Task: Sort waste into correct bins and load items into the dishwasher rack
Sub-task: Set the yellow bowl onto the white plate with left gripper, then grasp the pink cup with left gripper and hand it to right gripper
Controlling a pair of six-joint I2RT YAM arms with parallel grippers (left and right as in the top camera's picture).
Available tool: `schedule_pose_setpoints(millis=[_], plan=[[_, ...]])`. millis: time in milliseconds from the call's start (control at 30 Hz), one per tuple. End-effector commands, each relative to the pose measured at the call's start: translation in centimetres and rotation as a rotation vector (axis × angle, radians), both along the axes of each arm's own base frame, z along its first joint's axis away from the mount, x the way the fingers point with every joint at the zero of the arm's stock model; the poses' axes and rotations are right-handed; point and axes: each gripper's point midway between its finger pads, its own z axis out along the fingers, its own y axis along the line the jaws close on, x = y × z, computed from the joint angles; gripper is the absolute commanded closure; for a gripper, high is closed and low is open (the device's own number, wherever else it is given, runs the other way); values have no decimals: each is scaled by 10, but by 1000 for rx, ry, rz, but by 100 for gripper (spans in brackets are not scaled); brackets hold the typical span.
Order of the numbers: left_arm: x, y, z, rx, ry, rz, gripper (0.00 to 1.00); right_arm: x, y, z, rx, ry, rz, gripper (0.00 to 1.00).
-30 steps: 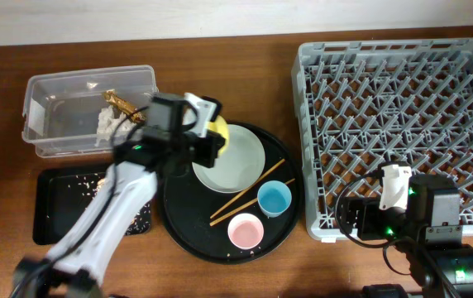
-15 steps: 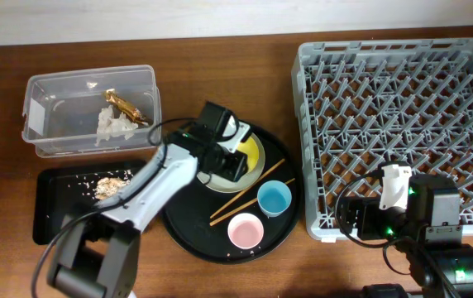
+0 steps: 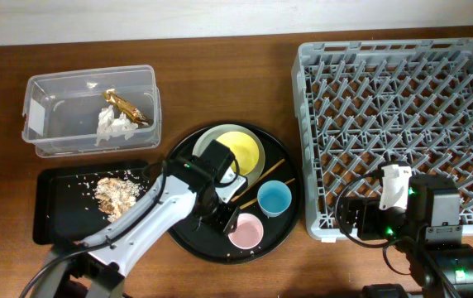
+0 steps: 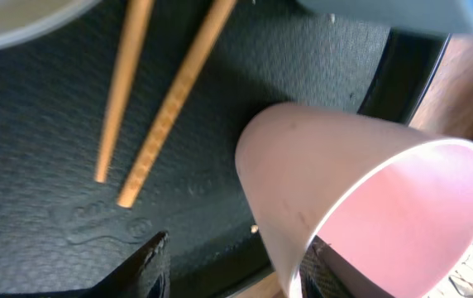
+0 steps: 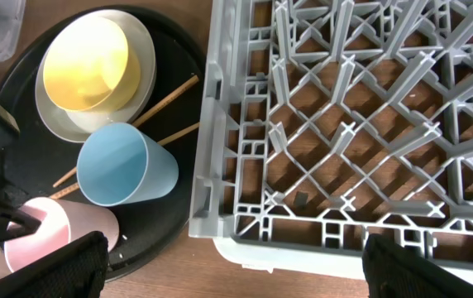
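Note:
My left gripper (image 3: 222, 217) (image 4: 235, 269) is open, with its fingers either side of the pink cup's (image 3: 246, 232) (image 4: 360, 190) near wall. The chopsticks (image 3: 261, 178) (image 4: 170, 99) lie just beyond it. The light blue cup (image 3: 274, 199) stands beside them. The yellow bowl (image 3: 241, 151) sits on the grey plate (image 3: 203, 145). The clear box (image 3: 30, 108) holds white tissue (image 3: 112, 124) and the gold wrapper (image 3: 127, 106). Food scraps (image 3: 117, 190) lie in the black tray (image 3: 54, 223). My right gripper (image 3: 360, 219) (image 5: 232, 257) is open and empty at the front left corner of the dishwasher rack (image 3: 402, 108).
The cups, plate and chopsticks all rest on a large round black tray (image 3: 278, 236) between the bins and the rack. The rack's near left corner (image 5: 220, 223) almost touches this tray's rim. My right arm's base fills the table's front right.
My left gripper carried the yellow bowl from beside the clear box to the plate, let it go, then moved down to the pink cup. A scrap pile now lies in the black tray. The right arm is still.

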Motion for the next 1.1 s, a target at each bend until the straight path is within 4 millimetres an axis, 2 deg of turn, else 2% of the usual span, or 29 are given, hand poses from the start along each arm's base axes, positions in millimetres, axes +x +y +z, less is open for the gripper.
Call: schedule_pose_setpoints(millis=[0, 133, 233, 267, 300, 333, 400, 433, 467, 500, 533, 567, 667, 733, 833, 1000, 1033, 1067], plan=[[-4, -6, -5, -17, -11, -17, 76, 1, 1, 5, 5, -14, -2, 2], [-2, -7, -6, -24, -21, -18, 100, 0, 1, 4, 5, -9, -2, 1], [-2, -5, -3, -19, -13, -10, 100, 0, 1, 4, 5, -10, -1, 1], [0, 2, 15, -18, -1, 17, 100, 0, 0, 4, 2, -10, -4, 1], [10, 8, 36, -39, -34, 46, 100, 2, 0, 5, -1, -19, -7, 1], [35, 17, 73, -101, -141, 115, 100, 10, -1, 11, -5, -59, -11, 1], [79, 27, 120, -270, -311, 246, 100, 23, 2, 25, 13, -137, 4, 2], [89, 20, 134, -384, -323, 256, 100, 25, 13, 28, 55, -148, 48, 1], [97, 6, 148, -538, -311, 228, 100, 25, 21, 29, 92, -141, 85, 2], [99, -15, 160, -708, -258, 162, 100, 23, 40, 27, 180, -106, 167, 2], [97, -30, 161, -823, -176, 114, 100, 18, 63, 29, 260, -94, 313, 2], [95, -42, 160, -930, -90, 72, 100, 17, 77, 30, 331, -80, 401, 2], [96, -56, 153, -1099, 92, 37, 100, 23, 99, 28, 475, -31, 520, 2], [93, -63, 146, -1103, 121, 22, 100, 35, 112, 34, 593, -41, 600, 2], [88, -81, 154, -1119, 134, -20, 100, 45, 134, 47, 751, -90, 760, 2], [79, -96, 158, -1122, 169, -46, 100, 47, 142, 55, 757, -153, 834, 1], [80, -97, 159, -1124, 165, -47, 100, 47, 142, 55, 757, -153, 834, 5], [80, -97, 159, -1124, 165, -47, 100, 47, 142, 55, 756, -153, 834, 19]])
